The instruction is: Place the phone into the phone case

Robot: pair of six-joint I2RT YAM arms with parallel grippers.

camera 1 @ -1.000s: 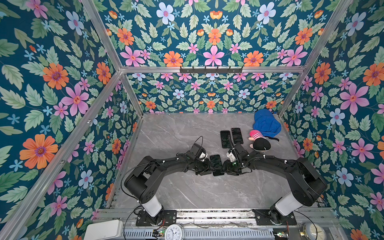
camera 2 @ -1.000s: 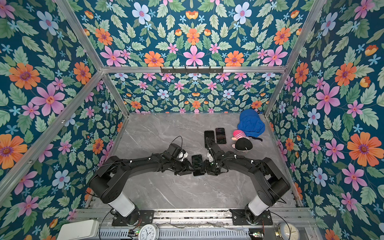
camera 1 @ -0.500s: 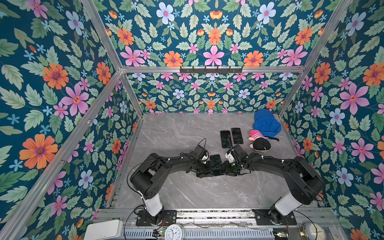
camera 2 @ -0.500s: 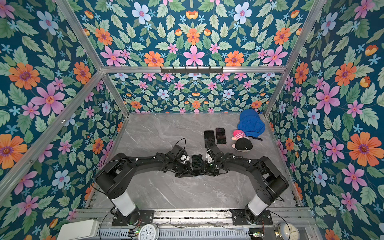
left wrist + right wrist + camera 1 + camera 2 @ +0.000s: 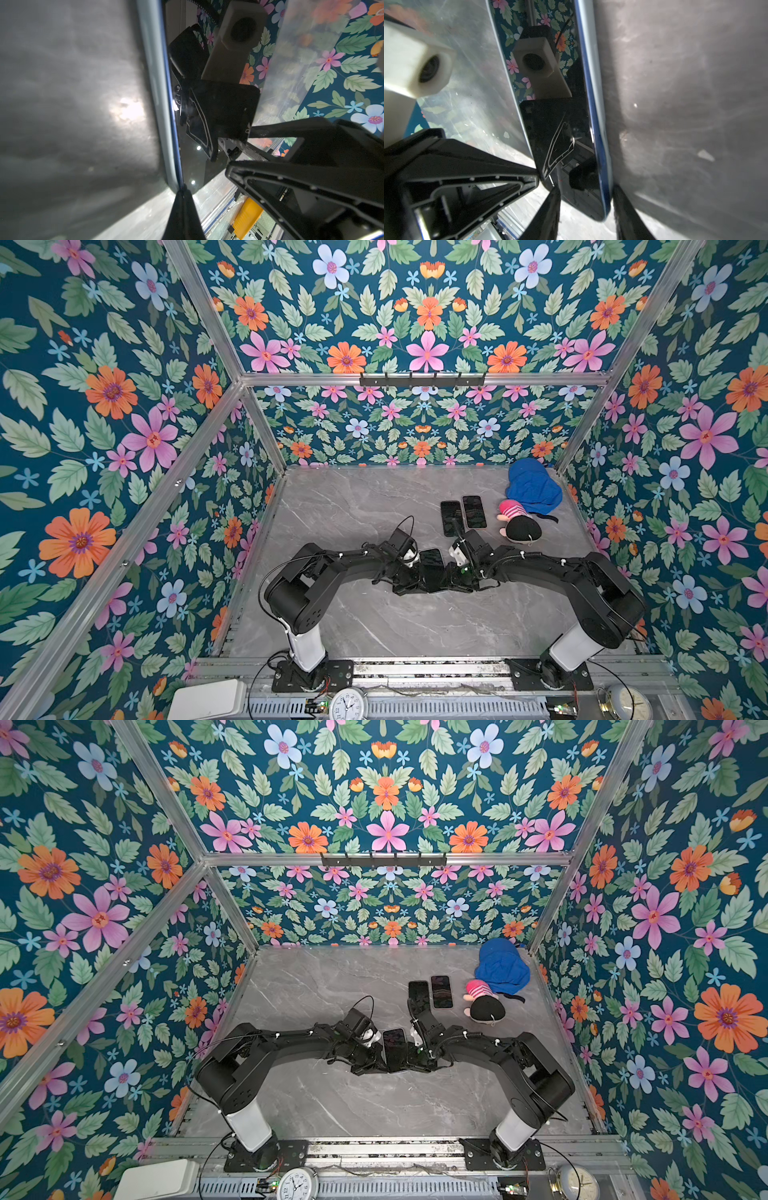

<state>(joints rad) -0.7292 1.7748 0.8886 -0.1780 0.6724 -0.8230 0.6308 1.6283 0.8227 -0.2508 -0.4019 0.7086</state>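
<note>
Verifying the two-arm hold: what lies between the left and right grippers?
A dark phone, directly between the left gripper and right gripper, in both top views.

The left half of the table is bare up to its far left corner, and the strip along the near edge is also free. Across the middle, the left arm and the right arm meet at a phone and bar the way. Toward the far right corner a dark slab, a second slab, a doll and a blue cloth lie close together, leaving only narrow gaps.
</note>
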